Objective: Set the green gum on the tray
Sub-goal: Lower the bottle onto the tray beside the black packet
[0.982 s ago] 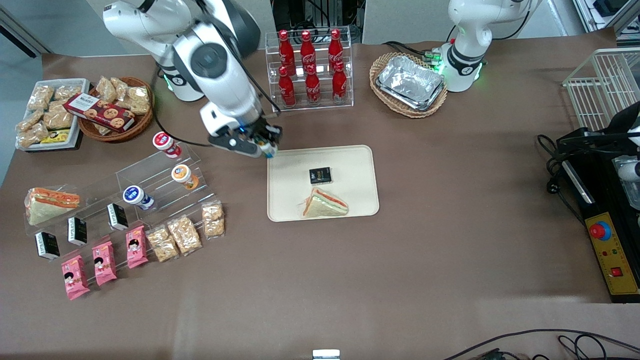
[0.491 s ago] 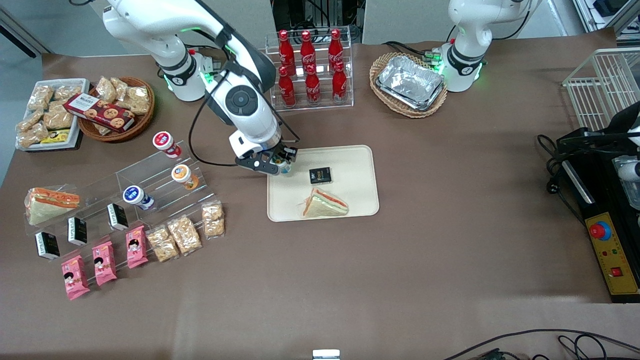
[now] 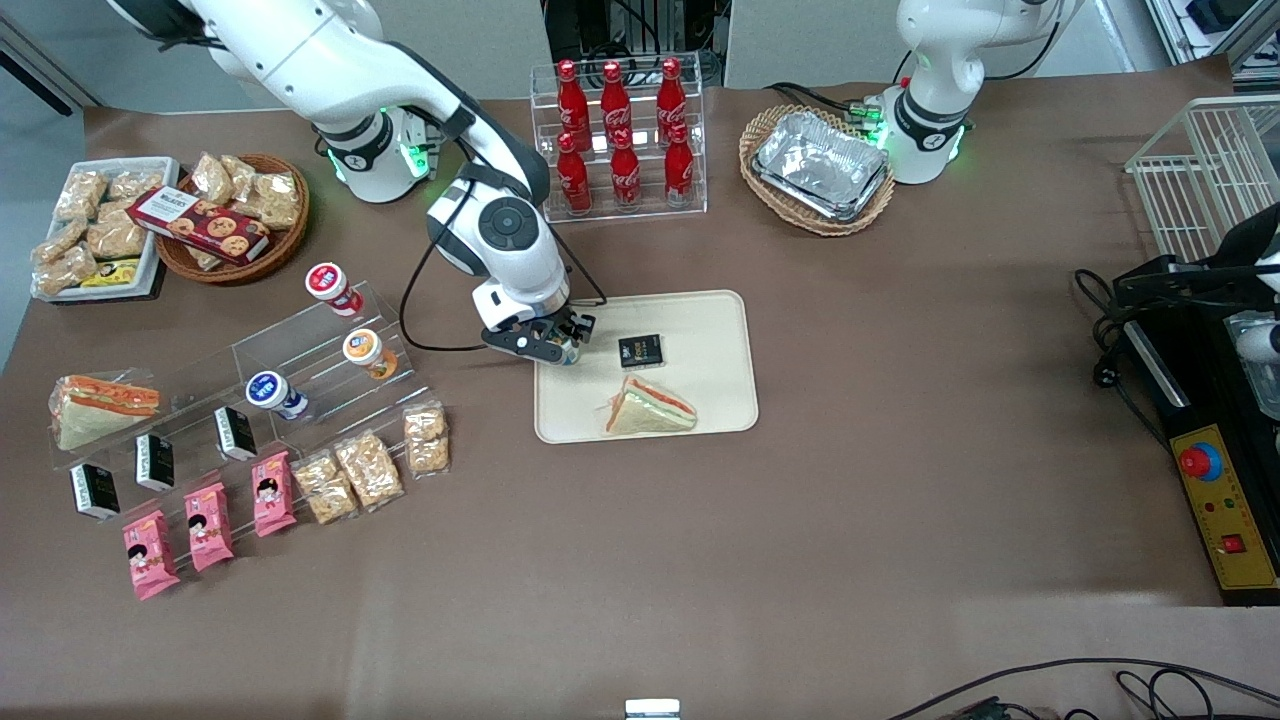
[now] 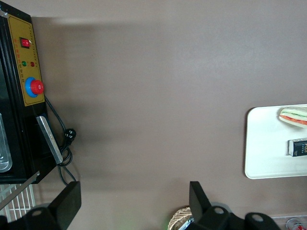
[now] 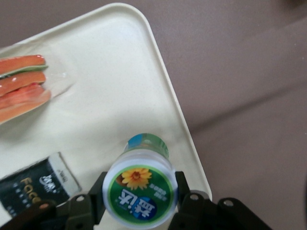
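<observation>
Tool [image 3: 566, 347] clamped on green gum [image 5: 140, 191] dropped low over the tray [image 3: 700, 320], at the black packet's [image 3: 640, 350] 9 o'clock; release looked imminent.

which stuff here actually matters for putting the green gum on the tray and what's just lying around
Belongs to the job:
- green gum, held over the tray
- tray
- gripper, shut on the gum

Just lying about:
- black packet and sandwich, on the tray
- orange-lidded bottle and blue-lidded bottle, on the clear rack
- cola bottles
- foil tray
</observation>
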Available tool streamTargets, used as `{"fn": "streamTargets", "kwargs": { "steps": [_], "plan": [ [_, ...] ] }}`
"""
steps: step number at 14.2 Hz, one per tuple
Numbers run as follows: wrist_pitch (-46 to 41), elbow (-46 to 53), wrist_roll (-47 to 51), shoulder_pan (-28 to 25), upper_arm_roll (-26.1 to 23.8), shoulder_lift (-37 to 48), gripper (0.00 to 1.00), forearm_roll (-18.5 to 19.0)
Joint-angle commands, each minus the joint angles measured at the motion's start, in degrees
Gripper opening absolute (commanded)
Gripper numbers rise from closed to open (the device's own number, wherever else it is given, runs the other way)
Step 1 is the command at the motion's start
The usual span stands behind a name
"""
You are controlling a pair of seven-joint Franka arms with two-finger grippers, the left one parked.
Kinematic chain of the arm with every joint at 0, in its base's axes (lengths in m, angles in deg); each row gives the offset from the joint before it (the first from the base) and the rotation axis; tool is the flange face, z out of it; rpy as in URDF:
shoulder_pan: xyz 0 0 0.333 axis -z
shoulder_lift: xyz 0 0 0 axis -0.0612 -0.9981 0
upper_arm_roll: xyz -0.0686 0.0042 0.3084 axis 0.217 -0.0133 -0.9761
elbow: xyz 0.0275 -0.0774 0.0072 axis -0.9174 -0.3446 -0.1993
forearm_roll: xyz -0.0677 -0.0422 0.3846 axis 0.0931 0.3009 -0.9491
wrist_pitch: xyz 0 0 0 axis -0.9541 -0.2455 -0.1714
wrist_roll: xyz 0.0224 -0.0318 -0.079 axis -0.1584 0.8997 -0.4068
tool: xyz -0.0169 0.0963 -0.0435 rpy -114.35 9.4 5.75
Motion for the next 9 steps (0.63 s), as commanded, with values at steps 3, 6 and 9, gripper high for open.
{"fn": "streamTargets", "kwargs": {
  "steps": [3,6,9],
  "plan": [
    [2.4,0.3,4.0,-0.1,-0.3,-1.8,0.00,3.3],
    [3.9,-0.5,4.6,-0.1,-0.3,-1.8,0.00,3.3],
    [3.9,-0.5,5.0,-0.1,-0.3,-2.0,0.12,3.3]
  ]
}}
